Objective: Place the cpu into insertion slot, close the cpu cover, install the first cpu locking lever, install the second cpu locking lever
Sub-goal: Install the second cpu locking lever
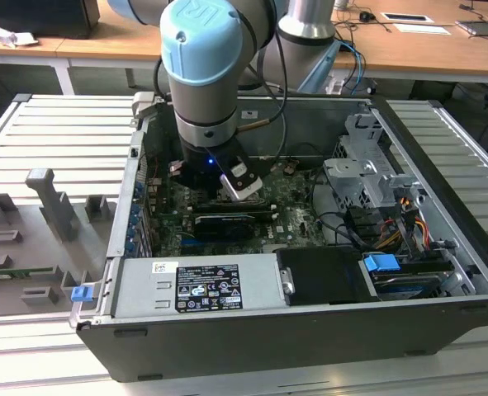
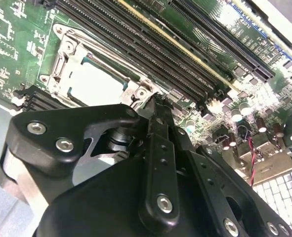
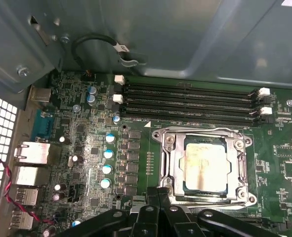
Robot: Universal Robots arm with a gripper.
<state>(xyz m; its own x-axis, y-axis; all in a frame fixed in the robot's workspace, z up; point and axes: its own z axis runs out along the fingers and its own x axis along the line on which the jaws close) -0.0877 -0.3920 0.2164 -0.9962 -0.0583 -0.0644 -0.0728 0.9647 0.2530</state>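
Observation:
The cpu [image 3: 205,165] lies flat in the insertion slot [image 3: 244,195] on the green motherboard [image 3: 86,128], its pale metal top showing. The cpu cover [image 3: 172,159], a silver frame, lies down around the chip. The cpu [image 2: 94,84] and cover [image 2: 66,54] also appear in the second wrist view. My gripper [image 3: 158,191] has its black fingers pressed together at the socket's edge, tips by a corner of the frame. In the second wrist view the gripper [image 2: 154,100] tips touch or hover just above that corner. Nothing shows between the fingers.
The motherboard sits deep in an open computer case [image 1: 310,330]. The arm [image 1: 210,82] reaches down into it. Long black memory slots [image 3: 190,101] run beside the socket. A drive cage [image 1: 367,173], cables [image 1: 392,223] and the power supply [image 1: 202,285] crowd the case.

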